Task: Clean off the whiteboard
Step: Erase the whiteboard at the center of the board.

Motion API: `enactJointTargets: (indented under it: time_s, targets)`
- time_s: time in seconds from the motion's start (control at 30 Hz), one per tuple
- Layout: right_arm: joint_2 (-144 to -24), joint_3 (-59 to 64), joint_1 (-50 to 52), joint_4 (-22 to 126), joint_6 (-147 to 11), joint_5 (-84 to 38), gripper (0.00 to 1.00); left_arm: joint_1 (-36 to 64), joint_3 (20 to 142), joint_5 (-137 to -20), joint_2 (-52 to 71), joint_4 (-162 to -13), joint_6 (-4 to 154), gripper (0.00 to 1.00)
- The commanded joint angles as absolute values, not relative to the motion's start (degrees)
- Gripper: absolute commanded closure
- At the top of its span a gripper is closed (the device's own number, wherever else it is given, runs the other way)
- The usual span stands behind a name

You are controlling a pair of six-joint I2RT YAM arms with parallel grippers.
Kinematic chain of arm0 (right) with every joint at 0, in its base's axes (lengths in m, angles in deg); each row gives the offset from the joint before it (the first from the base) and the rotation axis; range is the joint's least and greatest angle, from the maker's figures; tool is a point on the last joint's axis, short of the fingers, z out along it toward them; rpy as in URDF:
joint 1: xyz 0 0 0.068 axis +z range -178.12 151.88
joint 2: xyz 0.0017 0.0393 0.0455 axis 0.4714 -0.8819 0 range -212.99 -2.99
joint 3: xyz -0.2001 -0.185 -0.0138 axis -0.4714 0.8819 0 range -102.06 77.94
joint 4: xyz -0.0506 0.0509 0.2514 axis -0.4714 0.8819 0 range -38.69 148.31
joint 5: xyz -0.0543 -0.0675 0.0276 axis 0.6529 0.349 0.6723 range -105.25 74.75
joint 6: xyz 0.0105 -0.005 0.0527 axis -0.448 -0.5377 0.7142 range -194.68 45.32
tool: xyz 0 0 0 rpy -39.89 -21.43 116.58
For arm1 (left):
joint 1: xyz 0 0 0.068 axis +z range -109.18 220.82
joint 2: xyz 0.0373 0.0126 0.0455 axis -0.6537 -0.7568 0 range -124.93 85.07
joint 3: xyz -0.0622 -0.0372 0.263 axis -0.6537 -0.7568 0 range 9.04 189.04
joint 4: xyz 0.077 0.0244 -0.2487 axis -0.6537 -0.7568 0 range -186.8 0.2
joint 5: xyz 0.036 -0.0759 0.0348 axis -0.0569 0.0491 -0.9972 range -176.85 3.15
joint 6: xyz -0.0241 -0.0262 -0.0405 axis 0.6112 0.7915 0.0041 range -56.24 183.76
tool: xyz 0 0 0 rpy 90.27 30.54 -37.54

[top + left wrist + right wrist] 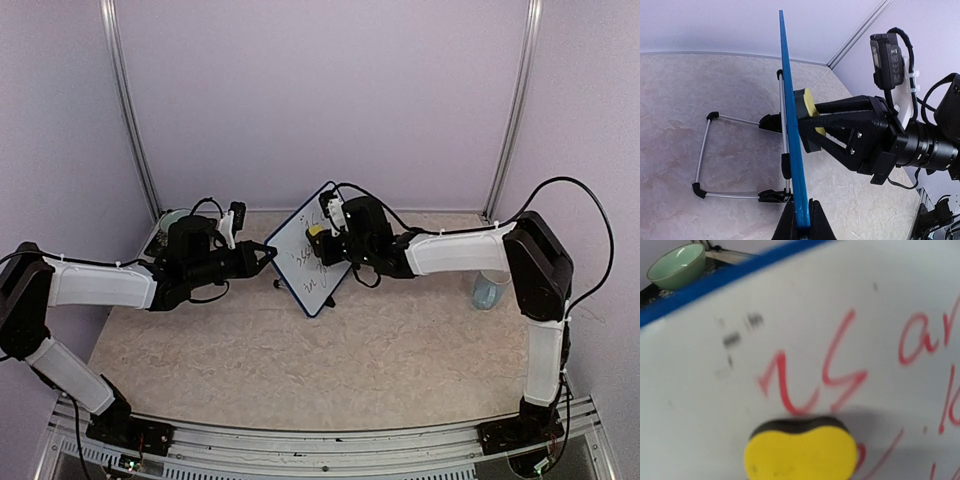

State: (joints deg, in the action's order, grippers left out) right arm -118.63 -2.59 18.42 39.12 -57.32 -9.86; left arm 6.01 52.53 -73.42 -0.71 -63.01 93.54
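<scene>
Jaws closed on both: the left gripper [266, 253] clamps the standing whiteboard [300, 270] mid-table, the right gripper [811, 125] pinches a yellow sponge [800, 452] against its face. Wiping stage; red writing [810, 385], seemingly mostly intact, needs sweeping strokes

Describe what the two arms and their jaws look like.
The left arm and right arm have smooth white link covers between bulky black joints. Loose black cables trail along them. The jaws are angular matte black plastic, and a small black camera is bracketed at each wrist.
</scene>
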Motion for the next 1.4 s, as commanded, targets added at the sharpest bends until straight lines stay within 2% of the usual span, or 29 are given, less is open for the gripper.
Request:
enactJointTargets:
  time_s: [0.0,0.3,0.63,0.77,1.37]
  targets:
    - [-121.3,-9.4,18.3,42.3,-59.1,-11.0,0.86,4.9,52.2,-68.2,-0.5,-62.5,93.6,1.00]
    - [-122.4,-12.2,18.1,43.4,-59.5,-11.0,0.86,4.8,52.2,-68.2,-0.4,-62.6,93.6,1.00]
    - [-120.6,1.3,17.7,38.9,-56.3,-11.0,0.86,4.9,52.2,-68.2,-0.6,-62.5,93.7,1.00]
    - [-120.1,2.3,17.5,38.5,-56.0,-11.0,0.86,4.7,52.2,-67.7,-1.2,-62.1,93.9,1.00]
    - [-122.9,-14.4,17.4,44.7,-59.9,-12.6,0.86,4.9,52.2,-68.0,-0.7,-62.5,93.7,1.00]
